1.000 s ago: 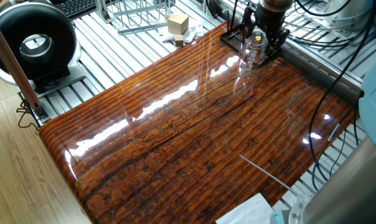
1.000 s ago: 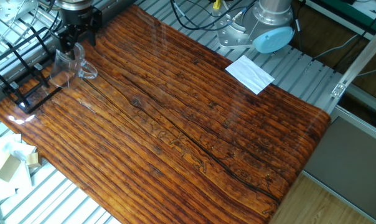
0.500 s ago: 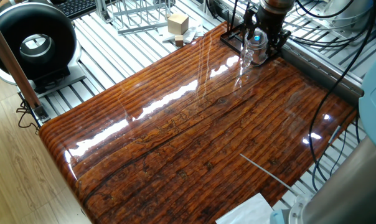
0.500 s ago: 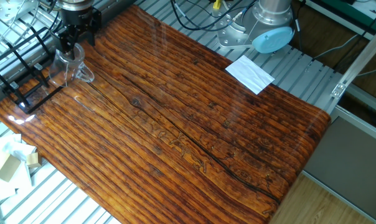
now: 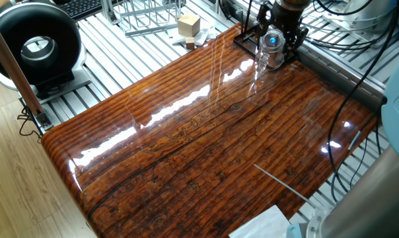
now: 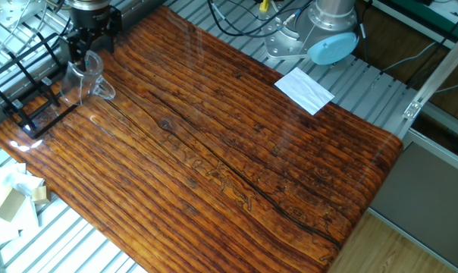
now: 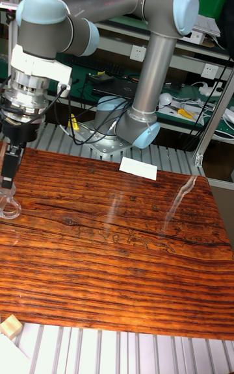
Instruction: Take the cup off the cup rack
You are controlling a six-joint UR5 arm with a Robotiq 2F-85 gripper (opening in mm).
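The cup is a clear glass mug at the far corner of the wooden table, right beside the black wire cup rack. My gripper comes down on it from above and is shut on its rim. In the other fixed view the cup hangs under the gripper with its loop handle pointing away from the cup rack. The tall fixed view shows the gripper at the left edge, with only the cup's handle visible low over the table.
A larger silver wire rack and a wooden block sit behind the table. A black round device stands at the left. A white paper lies near the arm's base. Cables run behind the rack.
The gripper has risen a little with the cup, which now sits slightly higher and closer to the rack's top. Nothing else has moved.
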